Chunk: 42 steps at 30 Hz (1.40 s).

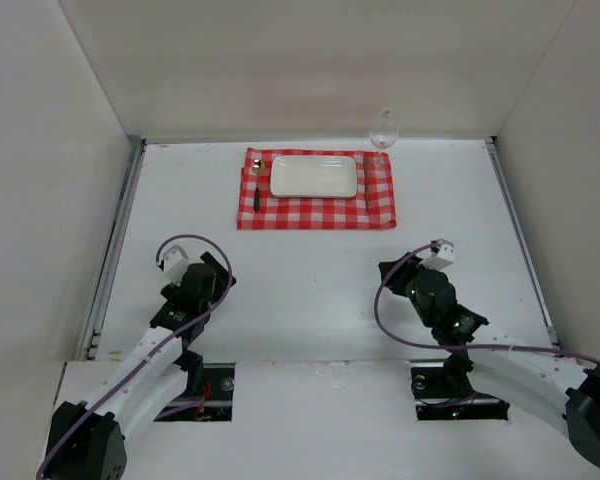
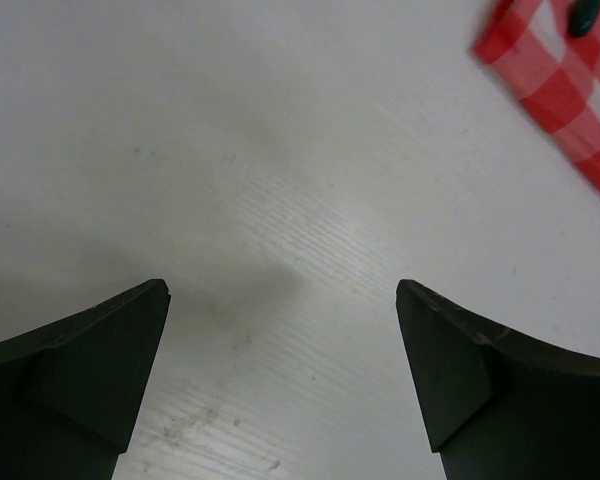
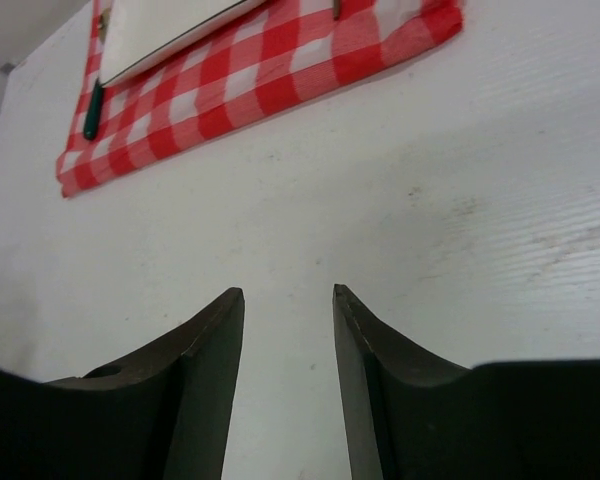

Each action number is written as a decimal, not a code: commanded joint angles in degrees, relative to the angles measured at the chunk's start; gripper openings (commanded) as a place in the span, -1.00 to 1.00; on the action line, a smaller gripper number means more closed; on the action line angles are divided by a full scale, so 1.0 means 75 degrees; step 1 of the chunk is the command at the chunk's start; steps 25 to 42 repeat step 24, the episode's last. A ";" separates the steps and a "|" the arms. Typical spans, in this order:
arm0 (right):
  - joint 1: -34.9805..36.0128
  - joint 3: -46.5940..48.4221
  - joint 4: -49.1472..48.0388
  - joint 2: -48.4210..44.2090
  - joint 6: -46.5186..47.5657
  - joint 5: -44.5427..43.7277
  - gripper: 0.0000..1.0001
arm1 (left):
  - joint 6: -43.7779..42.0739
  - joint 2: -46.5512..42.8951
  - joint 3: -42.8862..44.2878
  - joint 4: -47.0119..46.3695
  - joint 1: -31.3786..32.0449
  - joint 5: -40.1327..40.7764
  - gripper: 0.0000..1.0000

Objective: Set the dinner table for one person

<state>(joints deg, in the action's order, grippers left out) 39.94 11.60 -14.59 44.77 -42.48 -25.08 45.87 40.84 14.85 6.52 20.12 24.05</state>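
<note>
Wide-open left gripper, nothing in it. Right gripper open just a little, nothing in it. Both over the dinner table. Far back, checked cloth with white plate.

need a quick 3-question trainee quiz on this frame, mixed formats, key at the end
1. True or false: the white plate lies on the checked cloth.
2. The wine glass stands by which part of the cloth? A) near left corner B) far right corner C) middle of the near edge
3. Short answer: what do the left gripper and the right gripper hold?

Key: 1 true; 2 B; 3 nothing, both are open over bare tabletop.
</note>
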 commanded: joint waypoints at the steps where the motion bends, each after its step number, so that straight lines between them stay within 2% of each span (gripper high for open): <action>1: -0.0339 -0.0093 -0.0750 0.0135 -0.0078 -0.0125 -0.05 | 0.0739 0.0086 -0.0245 0.0209 -0.0040 0.0109 1.00; 16: -0.0351 0.0013 -0.1031 0.0769 -0.0113 -0.0101 0.01 | 0.0728 0.0659 -0.0328 -0.0670 0.0206 0.0180 1.00; 42: -0.0351 0.0036 -0.1066 0.0827 -0.0067 -0.0101 0.02 | 0.0588 0.0883 -0.0082 -0.0589 0.0276 0.0215 1.00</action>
